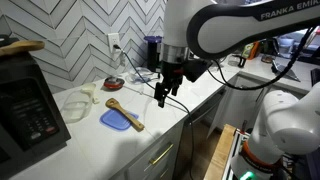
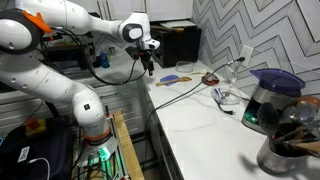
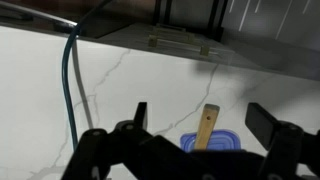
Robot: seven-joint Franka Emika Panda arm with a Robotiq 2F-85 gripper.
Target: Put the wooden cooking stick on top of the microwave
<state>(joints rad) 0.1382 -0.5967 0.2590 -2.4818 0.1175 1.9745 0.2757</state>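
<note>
White marble counter is carrying the wooden cooking stick, which is lying across a blue lid near the front edge, likely propped for easier pinching. The gripper is hovering beside it, jaws spread and empty. The microwave is sitting at the counter's end.

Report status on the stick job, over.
Gripper open, empty, hovering beside the stick. Wooden cooking stick lying on blue lid, not yet picked. Brown board sits on microwave top.
</note>
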